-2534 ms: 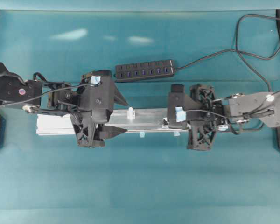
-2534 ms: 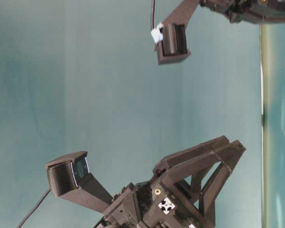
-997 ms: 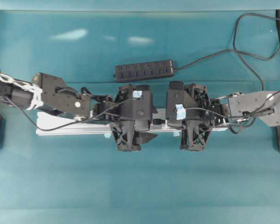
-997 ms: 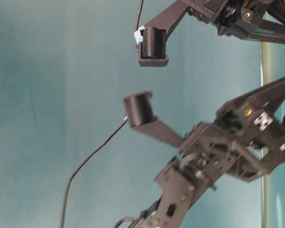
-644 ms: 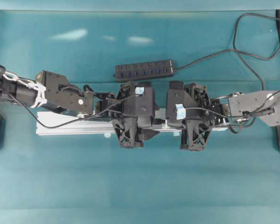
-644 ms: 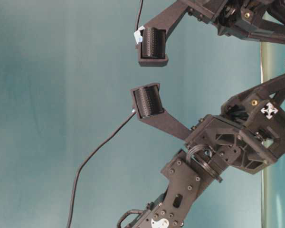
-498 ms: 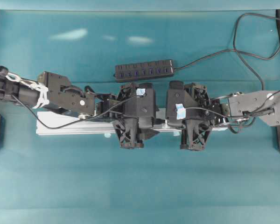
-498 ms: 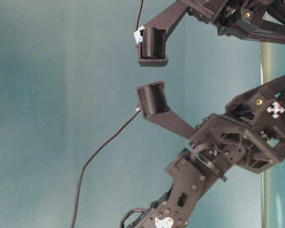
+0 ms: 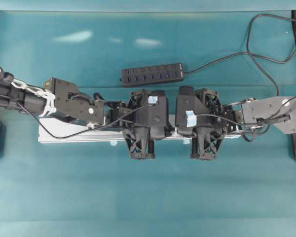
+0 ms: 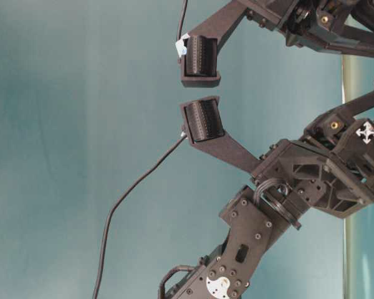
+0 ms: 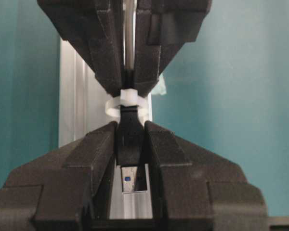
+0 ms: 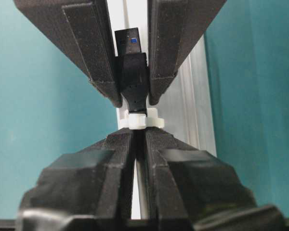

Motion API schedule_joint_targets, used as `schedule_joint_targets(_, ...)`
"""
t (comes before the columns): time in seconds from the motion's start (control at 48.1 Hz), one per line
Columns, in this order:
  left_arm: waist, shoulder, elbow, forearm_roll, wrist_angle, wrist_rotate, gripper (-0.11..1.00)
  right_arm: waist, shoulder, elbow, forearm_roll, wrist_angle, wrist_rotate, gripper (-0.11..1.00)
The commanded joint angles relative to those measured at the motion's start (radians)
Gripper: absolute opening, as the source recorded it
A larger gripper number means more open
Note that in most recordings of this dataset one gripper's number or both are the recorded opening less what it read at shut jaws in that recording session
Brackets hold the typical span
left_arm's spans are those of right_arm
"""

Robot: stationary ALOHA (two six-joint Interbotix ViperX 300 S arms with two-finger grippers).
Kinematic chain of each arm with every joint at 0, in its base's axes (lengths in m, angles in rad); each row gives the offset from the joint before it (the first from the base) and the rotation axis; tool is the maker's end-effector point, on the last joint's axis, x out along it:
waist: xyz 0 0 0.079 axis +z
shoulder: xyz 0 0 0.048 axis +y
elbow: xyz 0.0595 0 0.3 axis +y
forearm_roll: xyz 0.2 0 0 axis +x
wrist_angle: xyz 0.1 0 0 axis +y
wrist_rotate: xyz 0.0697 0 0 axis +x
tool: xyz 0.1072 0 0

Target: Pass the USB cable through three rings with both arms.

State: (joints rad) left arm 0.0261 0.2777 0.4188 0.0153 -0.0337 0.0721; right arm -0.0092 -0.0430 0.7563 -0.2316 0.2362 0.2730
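Black ribbed pads of your left gripper pinch the USB plug, its metal tip showing behind them. Your right gripper is clenched on the cord just past the whitish ring. Overhead, both wrists hide the ring on the ridged aluminium rail.

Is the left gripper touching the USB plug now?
Touching. In the left wrist view the left gripper's fingers press both sides of the USB plug, no gap showing, just past the white ring.
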Motion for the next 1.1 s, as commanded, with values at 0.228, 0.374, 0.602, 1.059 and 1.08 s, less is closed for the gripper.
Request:
schedule_joint_targets(0.228,-0.011,-0.015,-0.005,0.002,0.005,-0.005,0.20,0.012,-0.018,-0.008,0.000,0.011,0.006,-0.08)
schedule_joint_targets(0.374,-0.012,-0.029,0.002,0.002,0.034,-0.005,0.20,0.017,-0.020,-0.008,0.014,0.028,0.020,0.00)
schedule_joint_targets(0.602,-0.009,-0.054,0.029,0.002,0.037,0.000,0.20,0.015,-0.020,-0.009,0.017,0.044,0.067,0.49)
schedule_joint_targets(1.059,-0.015,-0.135,0.031,0.000,0.103,0.009,0.20,0.017,-0.072,-0.051,0.006,0.037,0.063,0.87)
schedule_joint_targets(1.08,-0.015,-0.140,0.031,0.000,0.112,0.009,0.20,0.015,-0.077,-0.052,0.005,0.037,0.063,0.87)
